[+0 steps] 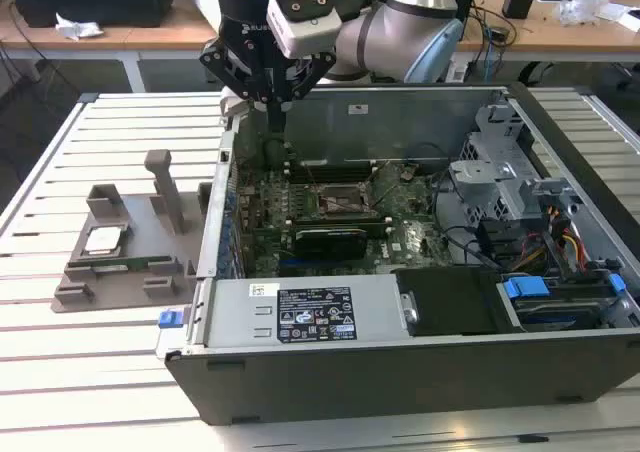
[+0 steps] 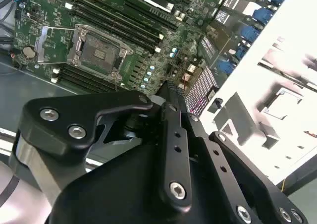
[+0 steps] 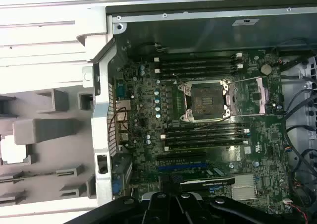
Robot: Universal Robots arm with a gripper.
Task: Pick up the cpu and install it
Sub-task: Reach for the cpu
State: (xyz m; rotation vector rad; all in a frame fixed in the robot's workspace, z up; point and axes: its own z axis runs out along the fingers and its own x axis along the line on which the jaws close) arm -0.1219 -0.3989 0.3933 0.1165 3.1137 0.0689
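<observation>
I see the gripper (image 1: 275, 124) hanging over the back corner of the open computer case (image 1: 400, 372), jaws pressed together, while the cpu (image 1: 105, 239) lies in the grey holder (image 1: 110, 277) beside the case on the exterior view's left, well apart from the motherboard socket (image 1: 345, 203).

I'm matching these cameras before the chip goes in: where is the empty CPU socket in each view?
Exterior view: the CPU socket sits mid-motherboard inside the open case.
Second wrist view: the socket lies in its metal frame, between two slot banks.
First wrist view: the socket lies between the same banks.
Shared landmark: the black memory slots flanking it.
</observation>
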